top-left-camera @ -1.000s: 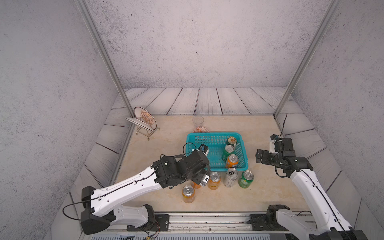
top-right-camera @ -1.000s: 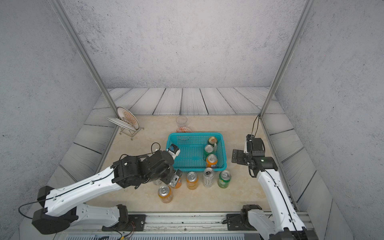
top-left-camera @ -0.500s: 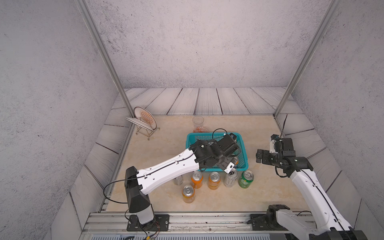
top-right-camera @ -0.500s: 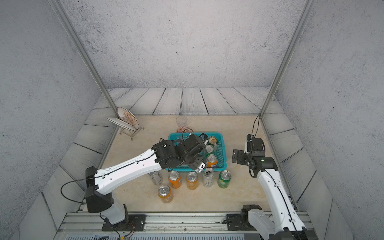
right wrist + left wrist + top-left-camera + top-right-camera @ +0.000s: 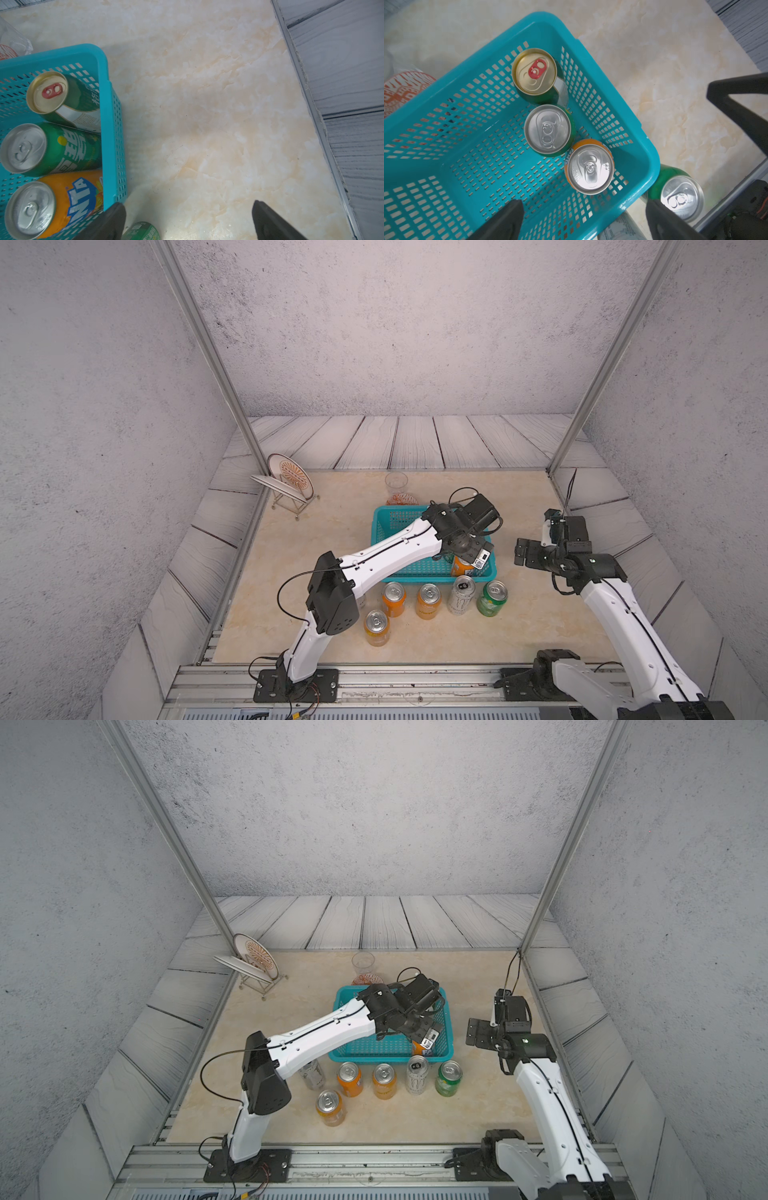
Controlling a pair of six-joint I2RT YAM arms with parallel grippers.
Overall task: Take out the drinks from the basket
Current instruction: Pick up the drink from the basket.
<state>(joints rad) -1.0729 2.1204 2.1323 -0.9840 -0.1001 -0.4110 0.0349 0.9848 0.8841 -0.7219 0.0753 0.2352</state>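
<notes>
You're hovering left tool, spread wide and empty, above basket; orange can sitting nearest tool. Can looking stiff, slick, thin-walled: be gripping sidewall gently. Right tool spread too, holding nothing.

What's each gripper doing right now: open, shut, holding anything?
Left gripper: open, holding nothing, over the basket.
Right gripper: open, holding nothing, beside the basket.

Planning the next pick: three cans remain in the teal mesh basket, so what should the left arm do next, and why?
Probably lower the open left gripper onto the orange aluminium can: it stands upright in the corner of the teal plastic mesh basket, roughly between the fingertips, nearer than the silver-topped green can or the gold-topped green can.
</notes>
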